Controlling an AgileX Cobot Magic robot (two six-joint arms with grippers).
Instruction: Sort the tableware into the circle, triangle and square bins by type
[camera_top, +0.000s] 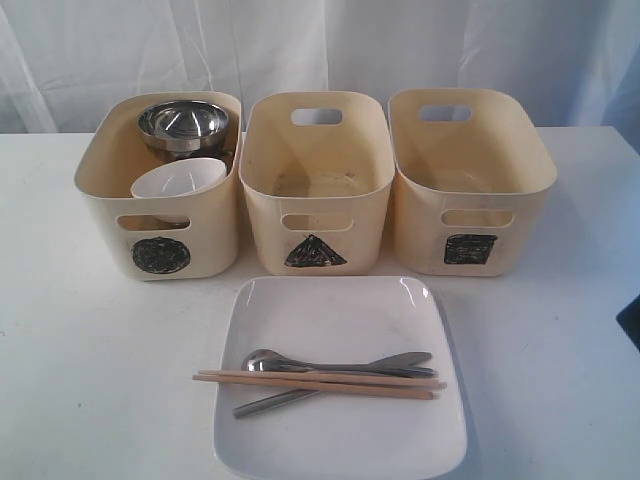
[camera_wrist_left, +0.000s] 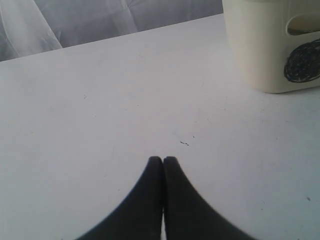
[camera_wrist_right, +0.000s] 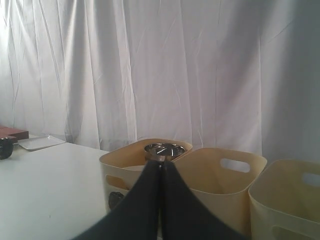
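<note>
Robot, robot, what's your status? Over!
Left gripper, right gripper shut, empty. Steel bowl, white bowl in circle bin. Cutlery, chopsticks on plate. Nothing blocking.

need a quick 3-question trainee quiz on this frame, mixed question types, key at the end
1. Which mark is on the bin holding the steel bowl and the white bowl? A circle, B triangle, C square.
2. True or false: the chopsticks lie on the plate, over the cutlery.
3. Fill in: the left claw and right claw are both ____, holding nothing.

Key: 1 A, the circle bin. 2 true. 3 shut.
</note>
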